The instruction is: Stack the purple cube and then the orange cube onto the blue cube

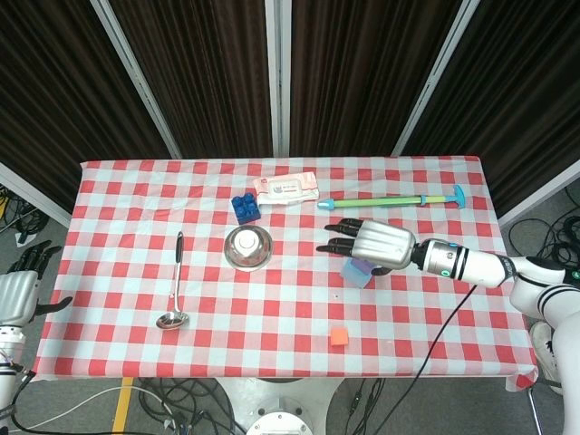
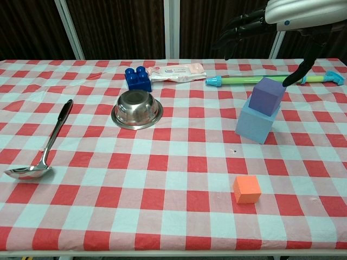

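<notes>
The purple cube [image 2: 268, 96] rests on top of the light blue cube [image 2: 256, 123] right of the table's middle, slightly turned and offset to the right. In the head view much of the blue cube [image 1: 353, 269] and part of the purple one show beside my right hand [image 1: 373, 243]. That hand [image 2: 287, 16] hovers above the stack with fingers spread, holding nothing. The orange cube [image 2: 246, 189] [image 1: 339, 336] lies alone near the front edge. My left hand [image 1: 18, 288] hangs off the table's left side, fingers apart, empty.
A steel bowl [image 2: 136, 110] sits mid-table with a blue toy brick [image 2: 137, 78] and a wipes packet [image 2: 177, 71] behind it. A ladle [image 2: 42, 153] lies at the left. A green and blue pump toy [image 2: 271, 80] lies behind the stack.
</notes>
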Motion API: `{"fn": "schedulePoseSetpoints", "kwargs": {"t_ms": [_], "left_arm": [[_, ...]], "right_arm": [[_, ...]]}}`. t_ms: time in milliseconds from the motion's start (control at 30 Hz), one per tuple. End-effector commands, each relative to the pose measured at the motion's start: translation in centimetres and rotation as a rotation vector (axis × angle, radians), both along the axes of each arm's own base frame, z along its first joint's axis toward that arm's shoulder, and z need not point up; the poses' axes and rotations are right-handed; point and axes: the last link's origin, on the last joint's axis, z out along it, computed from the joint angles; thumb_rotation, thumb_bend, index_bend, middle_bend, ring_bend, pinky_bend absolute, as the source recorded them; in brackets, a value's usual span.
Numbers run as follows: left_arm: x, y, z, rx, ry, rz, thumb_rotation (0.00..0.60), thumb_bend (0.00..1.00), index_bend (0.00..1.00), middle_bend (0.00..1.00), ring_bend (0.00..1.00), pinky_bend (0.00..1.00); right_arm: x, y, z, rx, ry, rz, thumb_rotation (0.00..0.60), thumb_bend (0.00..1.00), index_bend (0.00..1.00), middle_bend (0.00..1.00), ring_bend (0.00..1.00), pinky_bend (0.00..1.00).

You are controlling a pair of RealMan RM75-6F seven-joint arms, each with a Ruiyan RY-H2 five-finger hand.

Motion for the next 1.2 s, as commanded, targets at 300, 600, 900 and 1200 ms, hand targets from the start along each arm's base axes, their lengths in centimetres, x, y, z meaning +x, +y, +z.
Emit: {"fn": "schedulePoseSetpoints", "kwargs": {"t_ms": [300, 600, 900, 1200], "left_arm": [[-0.3, 0.0, -0.1, -0.006, 0.003, 0.012, 0.6, 0.09, 0.23, 0.21, 0.12, 0.26], [-0.5, 0.0, -0.1, -0.002, 0.004, 0.017, 0.6, 0.09, 0.23, 0.21, 0.12, 0.26], [-0.6, 0.0, -0.1, -0.003, 0.008, 0.017, 0.6, 0.09, 0.23, 0.21, 0.12, 0.26], [-0.6, 0.0, -0.1, -0.003, 0.006, 0.019, 0.6, 0.09, 0.23, 0.21, 0.12, 0.26]], "right_arm": [[0.3, 4.3, -4.7, 0.16, 0.156, 0.122, 0.6, 0.09, 0.0, 0.27, 0.03, 0.11], [0.2, 5.6, -7.9, 0.241, 0.158, 0.145, 0.6, 0.1, 0.0, 0.28, 0.04, 0.11], [-0.2, 6.3, -9.7, 0.293, 0.177, 0.142, 0.6, 0.1, 0.0, 0.31, 0.05, 0.11], [-1.1, 6.7, -10.0, 0.31, 0.205, 0.121, 0.6, 0.12, 0.0, 0.34, 0.06, 0.11]]}}
